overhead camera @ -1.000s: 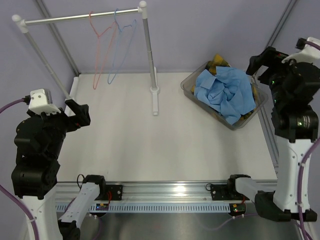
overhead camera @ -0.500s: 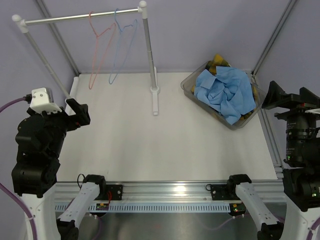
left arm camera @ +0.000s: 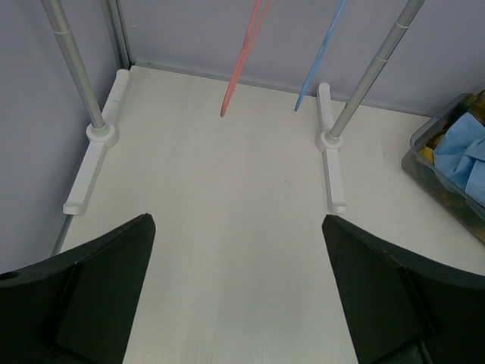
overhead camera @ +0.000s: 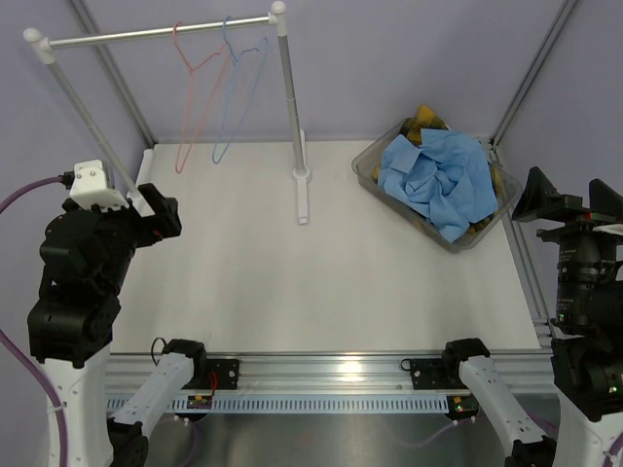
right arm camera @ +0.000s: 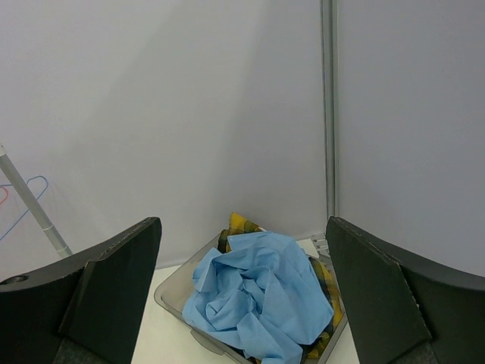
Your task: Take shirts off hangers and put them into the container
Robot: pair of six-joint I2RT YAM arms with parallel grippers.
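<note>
Shirts: both lie in the clear plastic container (overhead camera: 362, 163) at the far right of the table (overhead camera: 292, 282). The light blue shirt (overhead camera: 438, 180) is heaped on top. The yellow-and-black plaid shirt (overhead camera: 424, 116) shows only at the far edge and along the right side beneath it. The red hanger (overhead camera: 192, 112) and the blue hanger (overhead camera: 239, 92) hang bare on the rail (overhead camera: 156, 32) of the garment rack, close together. Judged from this layout, no shirt is left to unload.

Tool state: the left gripper (left arm camera: 239, 299) has its jaws spread wide and holds nothing. It hovers over the left side of the table, facing the rack. The right gripper (overhead camera: 569, 199) is likewise spread wide and empty, raised at the right edge of the table near the container and facing it.

Hazards:
- The blue shirt stands above the container rim, and a fold reaches toward the near wall. A pass by the right arm through this zone could catch that fold and drag fabric out.
- The hangers rest on the rail by their hooks only. A knock to the rack post (overhead camera: 290, 97) from the left arm could unseat them or shift the rack.

Markings: no brand, label or writing is legible in any view.
</note>
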